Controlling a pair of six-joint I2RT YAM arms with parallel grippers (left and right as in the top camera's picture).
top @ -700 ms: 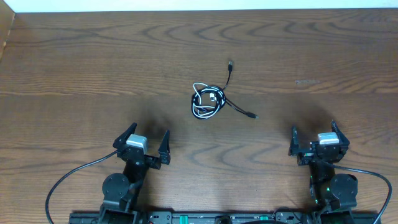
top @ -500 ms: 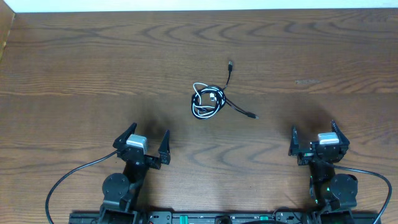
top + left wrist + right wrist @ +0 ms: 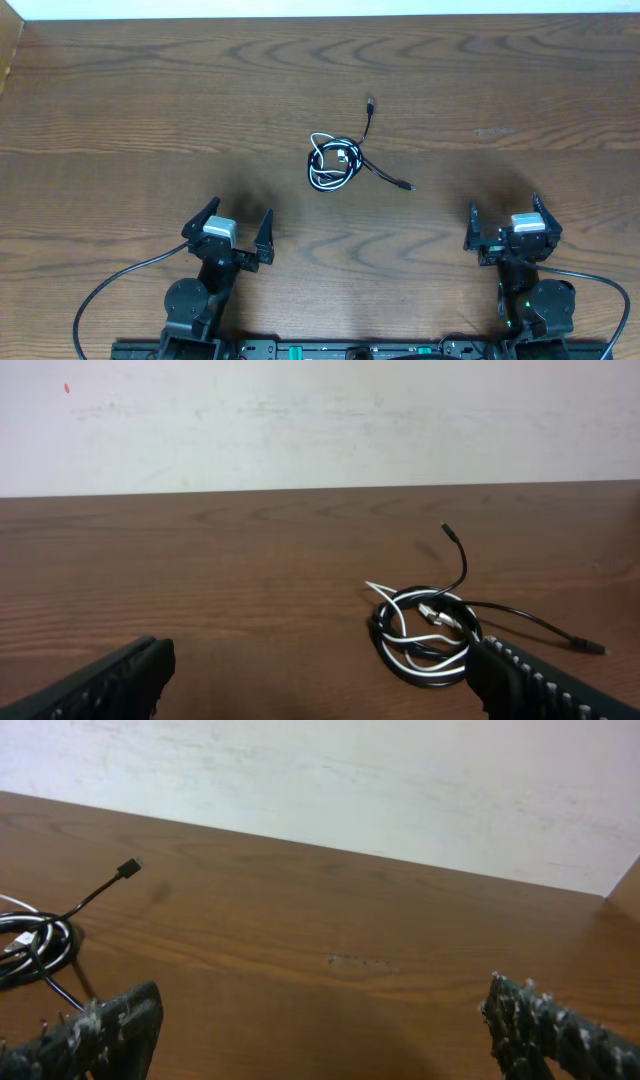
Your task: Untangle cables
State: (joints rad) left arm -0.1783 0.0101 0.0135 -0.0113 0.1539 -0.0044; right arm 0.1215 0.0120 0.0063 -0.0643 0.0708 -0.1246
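The wooden table [image 3: 120, 100] carries the cables [image 3: 335, 163] at its centre, coiled together. The left gripper [image 3: 237, 216] and right gripper [image 3: 505, 208] both stand spread wide and empty. The bundle lies ahead of both, nearer the left gripper, with one black tail trailing rightward.

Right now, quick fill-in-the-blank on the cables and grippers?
1. The cables are one black cord and one ____ cord, looped together.
2. The left gripper and right gripper are both ____.
3. The cables rest on the wooden ____, touched by neither gripper.
Missing: white; open; table.
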